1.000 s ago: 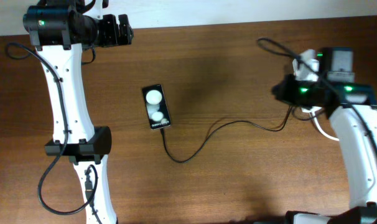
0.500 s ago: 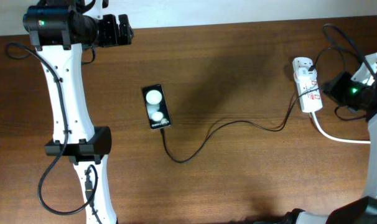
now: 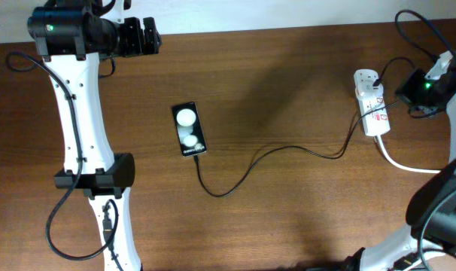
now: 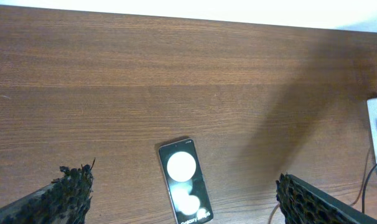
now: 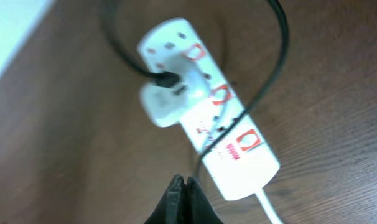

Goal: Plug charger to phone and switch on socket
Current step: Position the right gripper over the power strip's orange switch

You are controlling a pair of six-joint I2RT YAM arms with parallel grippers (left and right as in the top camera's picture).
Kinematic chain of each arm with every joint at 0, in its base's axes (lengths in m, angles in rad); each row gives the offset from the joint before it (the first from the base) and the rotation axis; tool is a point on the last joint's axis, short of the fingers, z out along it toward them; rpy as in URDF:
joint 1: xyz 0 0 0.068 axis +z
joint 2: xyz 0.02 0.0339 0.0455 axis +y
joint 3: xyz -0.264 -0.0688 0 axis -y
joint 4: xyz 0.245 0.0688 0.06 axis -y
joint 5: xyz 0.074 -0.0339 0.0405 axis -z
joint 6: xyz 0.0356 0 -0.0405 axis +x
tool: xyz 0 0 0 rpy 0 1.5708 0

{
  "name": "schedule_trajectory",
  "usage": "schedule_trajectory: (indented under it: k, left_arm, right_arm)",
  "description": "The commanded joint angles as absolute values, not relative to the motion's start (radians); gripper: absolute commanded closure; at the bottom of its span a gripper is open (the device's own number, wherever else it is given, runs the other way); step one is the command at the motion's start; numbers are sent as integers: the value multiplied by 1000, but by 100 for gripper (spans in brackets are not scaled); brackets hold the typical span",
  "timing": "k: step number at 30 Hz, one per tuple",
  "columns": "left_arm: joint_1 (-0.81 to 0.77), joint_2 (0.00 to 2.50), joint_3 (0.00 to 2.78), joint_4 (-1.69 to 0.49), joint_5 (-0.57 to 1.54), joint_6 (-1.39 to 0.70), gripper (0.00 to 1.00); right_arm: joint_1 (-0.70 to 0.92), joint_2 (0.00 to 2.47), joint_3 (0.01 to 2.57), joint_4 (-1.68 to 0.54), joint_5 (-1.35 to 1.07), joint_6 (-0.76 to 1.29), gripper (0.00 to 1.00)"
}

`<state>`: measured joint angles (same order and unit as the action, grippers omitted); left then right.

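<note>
Two pincers, only one placed to act. R gripper (image 5: 183, 185): fingers pressed together, nothing betw. them, tips aimed at the socket (image 5: 235, 146) from off its long side, near but apart. Strip's long axis runs diagonal in R wrist view, upper-L to lower-R. Overhead it lies roughly front-to-back near the R edge of the table (image 3: 288, 75). Three red switches (image 5: 221, 94) sit in a row along it. White plug adapter (image 5: 167, 99) sits toward the far end. The charger (image 3: 288, 150) trails from there across to the phone (image 3: 188, 129), mid-table L.

Judgement: clenched tips suit a poke at a rocker; the switch by the adapter lies ahead & slightly R of the tips. R arm clearly nearer. L gripper (image 3: 141, 38) spread wide, holding nothing, at back-L corner, well apart from strip.

Hard to make out:
- Connector seated in phone? Cable end meets its lower edge, too small to tell.
- Switch on/off position unreadable, wrist view blurred.
- Black cable loop (image 5: 263, 93) crosses the strip, hiding part of it.
- Thick white cord (image 3: 401, 162) cut off behind R arm.
</note>
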<state>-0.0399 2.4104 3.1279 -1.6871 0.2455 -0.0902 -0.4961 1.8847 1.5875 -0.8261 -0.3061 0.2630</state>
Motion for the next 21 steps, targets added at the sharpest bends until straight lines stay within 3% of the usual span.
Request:
schedule_trajectory:
  k: [1, 21]
  left_arm:
    - [-36, 2389, 3137, -1688, 239, -89, 1]
    - [-36, 2389, 3137, -1688, 239, -89, 1]
  right_arm:
    - [-501, 1928, 1609, -805, -224, 284, 96]
    - [-505, 2082, 1608, -648, -205, 293, 96]
